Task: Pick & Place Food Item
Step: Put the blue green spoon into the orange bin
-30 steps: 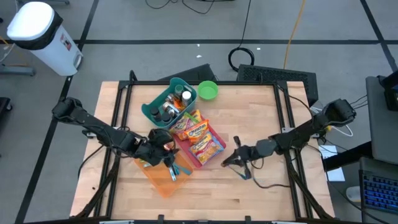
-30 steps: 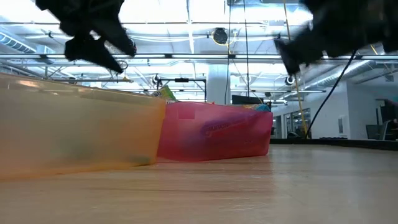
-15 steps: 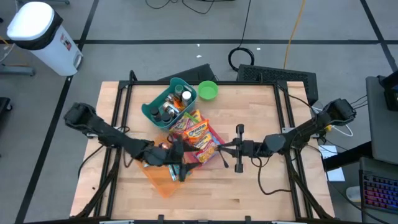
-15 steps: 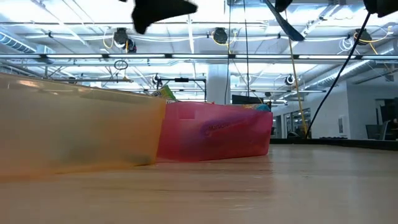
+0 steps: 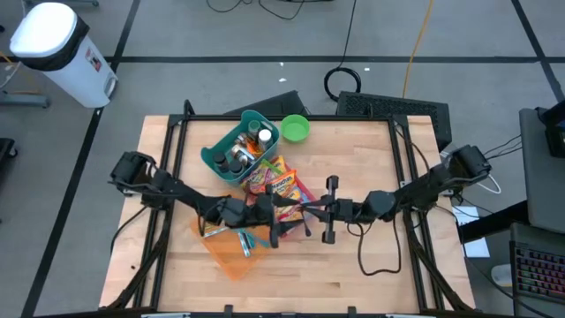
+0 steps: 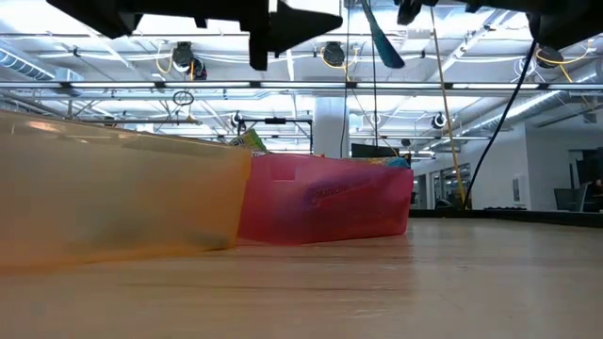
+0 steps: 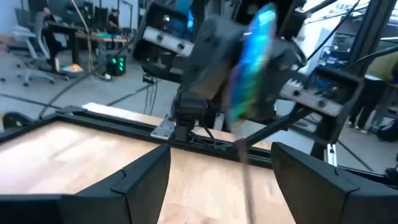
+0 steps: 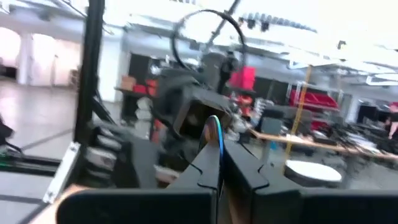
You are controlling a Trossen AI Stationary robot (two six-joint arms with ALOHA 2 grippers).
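Observation:
My right gripper [image 5: 309,214] hangs above the table beside the red bin [image 5: 305,196] and is shut on a thin shiny blue utensil [image 8: 214,140]. The utensil also shows in the left wrist view [image 7: 252,62] and in the low view [image 6: 377,33]. My left gripper [image 5: 281,217] is open and empty. It faces the right gripper closely, with its fingers [image 7: 146,180] wide apart and pointing at the utensil. The red bin holds several colourful snack packets [image 5: 275,185]. An orange bin [image 5: 231,250] rests on the table next to it. My right gripper pinches the blue utensil between its two fingertips. The utensil sticks out past the fingertips, lifted clear of the table and the bins. The fingers lie roughly level and come from the table's right side.
A teal bin [image 5: 240,146] with bottles and a green bowl [image 5: 295,128] stand at the far middle. The orange bin [image 6: 113,198] and the red bin [image 6: 325,200] fill the left of the low view. Bare wood [image 5: 371,265] lies at the near right.
My left gripper has gone from above the orange bin toward the table's right edge, up to the right gripper. My right gripper has gone toward the table's left edge with the blue utensil and has risen. The two grippers now face each other closely above the red bin's near edge.

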